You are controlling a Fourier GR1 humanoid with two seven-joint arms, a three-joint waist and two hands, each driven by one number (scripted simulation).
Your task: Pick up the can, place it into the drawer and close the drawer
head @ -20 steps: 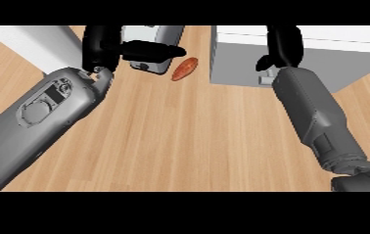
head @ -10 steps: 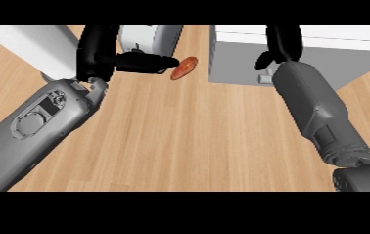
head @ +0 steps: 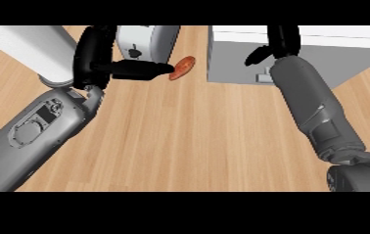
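Reaching across, the left hand (head: 108, 64) points its straight, unclenched thumb at the tilted orange can (head: 182, 68), just overlapping it in view (not a nudge, I judge). Bare counter (head: 188, 130) lies below; the grey drawer unit (head: 235, 57) stands just beyond. Over it, the right hand (head: 278, 44) curls on nothing.

Can (head: 183, 68) left of drawer (head: 239, 57)

Left hand (head: 108, 64) sits up top over the wooden tabletop (head: 188, 135), one of its fingers (head: 141, 71) stretched out straight and reaching over the edge of the orange-red can (head: 182, 68) in view. Right hand (head: 278, 44) hangs over the grey drawer box (head: 239, 57), fingers curled with nothing in them.
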